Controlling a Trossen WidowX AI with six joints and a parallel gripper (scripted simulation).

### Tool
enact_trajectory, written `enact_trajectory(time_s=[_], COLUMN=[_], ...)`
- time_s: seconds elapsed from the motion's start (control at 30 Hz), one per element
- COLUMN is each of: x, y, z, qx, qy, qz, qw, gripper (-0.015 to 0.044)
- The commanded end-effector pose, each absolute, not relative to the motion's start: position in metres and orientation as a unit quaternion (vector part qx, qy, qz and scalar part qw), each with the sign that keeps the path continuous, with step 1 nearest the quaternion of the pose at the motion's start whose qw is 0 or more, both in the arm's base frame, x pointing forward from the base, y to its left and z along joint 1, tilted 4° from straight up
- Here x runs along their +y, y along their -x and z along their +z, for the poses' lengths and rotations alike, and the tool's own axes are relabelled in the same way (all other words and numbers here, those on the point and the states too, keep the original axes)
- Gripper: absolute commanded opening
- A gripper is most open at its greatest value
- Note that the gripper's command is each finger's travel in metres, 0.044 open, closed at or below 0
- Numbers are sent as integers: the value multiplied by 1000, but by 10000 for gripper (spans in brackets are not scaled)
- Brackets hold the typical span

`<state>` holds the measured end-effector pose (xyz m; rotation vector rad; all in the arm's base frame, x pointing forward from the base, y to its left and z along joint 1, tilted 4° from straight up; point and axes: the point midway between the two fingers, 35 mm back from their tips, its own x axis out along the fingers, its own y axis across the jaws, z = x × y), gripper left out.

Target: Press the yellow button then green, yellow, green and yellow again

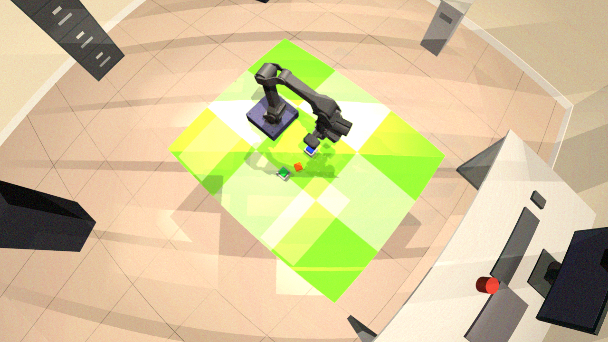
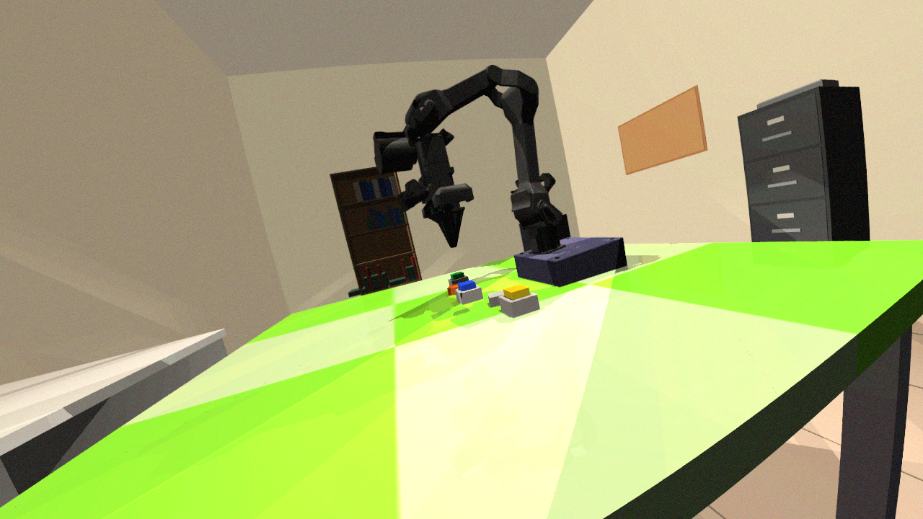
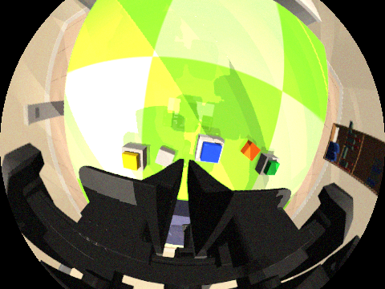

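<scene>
- Gripper (image 2: 451, 240): fingers closed together to a point, nothing between them. The exterior view shows it hanging in the air, tip down, well above the row of items on the green table (image 2: 645, 361).
- Wrist view: the closed fingertips sit between the small white block (image 3: 165, 156) and the blue button (image 3: 210, 151), pointing at neither squarely.
- Yellow button (image 3: 131, 159): seen in the wrist view at the left end of the row, in a pale housing, just beside the white block. The exterior view shows it nearest that camera (image 2: 516, 292), apart from the gripper.
- Top view: the arm's forearm and wrist cover the yellow button and the white block; neither can be found there. Only the blue button (image 1: 311, 150), the orange block (image 1: 298, 166) and the green button (image 1: 283, 172) show.
- Green button: at the right end of the row in the wrist view (image 3: 272, 167), just past the orange block (image 3: 249, 149). In the exterior view it sits farthest back (image 2: 458, 277), partly hidden behind the blue button (image 2: 466, 285).
- Contact: no view shows the gripper touching any button or block.
</scene>
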<state>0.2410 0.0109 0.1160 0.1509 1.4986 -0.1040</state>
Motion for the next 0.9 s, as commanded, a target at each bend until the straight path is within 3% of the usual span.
enact_trajectory(time_s=[0.0, 0.27, 0.4, 0.57, 0.87], x=[51, 124, 125, 128, 128], y=[-231, -196, -196, -200, -201], z=[117, 119, 117, 60, 52], qx=[680, 677, 677, 677, 677], qy=[-71, -76, -76, -76, -76], qz=[-49, -44, -44, -44, -44], qw=[728, 730, 730, 730, 730], gripper=[20, 20, 20, 20, 20])
